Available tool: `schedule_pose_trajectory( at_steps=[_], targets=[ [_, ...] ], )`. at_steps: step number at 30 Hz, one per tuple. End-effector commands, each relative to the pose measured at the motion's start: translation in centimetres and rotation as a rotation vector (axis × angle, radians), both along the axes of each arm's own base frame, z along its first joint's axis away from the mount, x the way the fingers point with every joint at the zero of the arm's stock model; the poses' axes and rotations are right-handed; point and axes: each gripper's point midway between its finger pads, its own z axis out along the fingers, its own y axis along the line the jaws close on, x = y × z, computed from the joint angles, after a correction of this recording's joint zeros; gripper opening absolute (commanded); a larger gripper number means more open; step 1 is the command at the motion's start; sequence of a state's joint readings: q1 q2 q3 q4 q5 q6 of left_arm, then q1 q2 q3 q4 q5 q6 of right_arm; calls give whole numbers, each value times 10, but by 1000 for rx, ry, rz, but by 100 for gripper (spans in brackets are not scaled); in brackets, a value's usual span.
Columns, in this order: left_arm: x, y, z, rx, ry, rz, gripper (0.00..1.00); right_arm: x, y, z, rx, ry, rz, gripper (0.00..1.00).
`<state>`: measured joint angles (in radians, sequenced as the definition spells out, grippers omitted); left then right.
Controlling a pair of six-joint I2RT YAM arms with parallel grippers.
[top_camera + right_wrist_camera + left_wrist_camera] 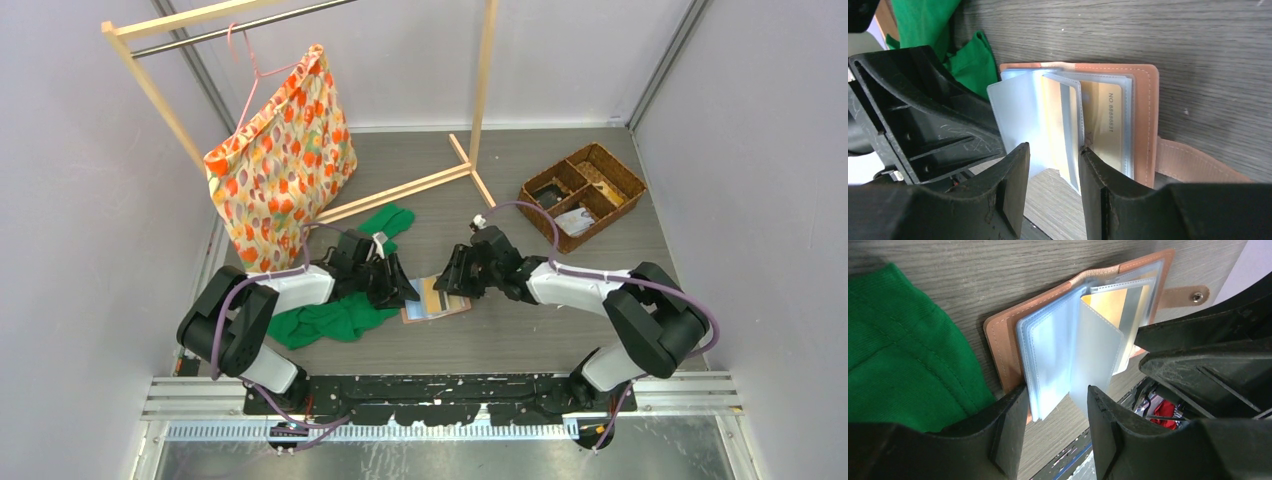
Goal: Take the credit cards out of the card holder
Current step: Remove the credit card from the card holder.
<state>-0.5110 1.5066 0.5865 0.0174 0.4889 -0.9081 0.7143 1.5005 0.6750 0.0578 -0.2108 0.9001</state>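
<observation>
Left gripper [1057, 392]: jaws part-open. They straddle the near edge of the clear sleeves [1048, 355], and one leaf stands up in the gap. No pinch on it is visible.
Right gripper [1054, 149]: jaws part-open, facing the left one from the opposite side. Sleeve leaves lie in the gap, and one fingertip [1087, 152] touches the sleeve that holds the gold card [1108, 125].
Card holder [437, 298]: salmon-pink, lying open and flat on the grey wood-grain table [520, 330], directly between the two grippers. Its sleeves are fanned upward.
Snap tab [1188, 296]: extended flat on the table, off the cover's edge.
Gold card: seated in its sleeve.
Green cloth [325, 322]: crumpled just beside the holder, on the left arm's side.
Wicker basket [621, 165]: far right, well apart from the holder.
Patterned bag [285, 160]: hung from the wooden rack [482, 90], far left.
</observation>
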Motion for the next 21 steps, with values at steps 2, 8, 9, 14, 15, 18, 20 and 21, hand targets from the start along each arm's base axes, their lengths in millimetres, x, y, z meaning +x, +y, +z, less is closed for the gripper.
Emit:
schedule_pose_trajectory(
  at_steps=[2, 8, 9, 14, 15, 18, 20, 21],
  targets=[
    [-4, 18, -18, 105, 4, 18, 49, -8, 30, 36, 111, -47, 94, 46],
    [-5, 19, -15, 107, -4, 19, 49, -11, 36, 39, 113, -54, 104, 45],
    [-5, 20, -14, 110, -5, 20, 49, -11, 36, 38, 109, -55, 103, 45],
    [-6, 22, -9, 118, -10, 22, 49, -6, 24, 30, 38, -67, 61, 45],
    [-6, 23, -7, 124, -16, 23, 50, -4, 18, 25, 6, -67, 39, 45],
    [-5, 32, 7, 162, -50, 41, 54, -4, 3, 14, -68, -58, 5, 45],
    [-3, 38, 24, 180, -95, 52, 57, -5, -3, 10, -94, -54, -9, 45],
    [-2, 41, 36, 182, -127, 57, 59, -6, -6, 8, -104, -55, -15, 45]
  ],
)
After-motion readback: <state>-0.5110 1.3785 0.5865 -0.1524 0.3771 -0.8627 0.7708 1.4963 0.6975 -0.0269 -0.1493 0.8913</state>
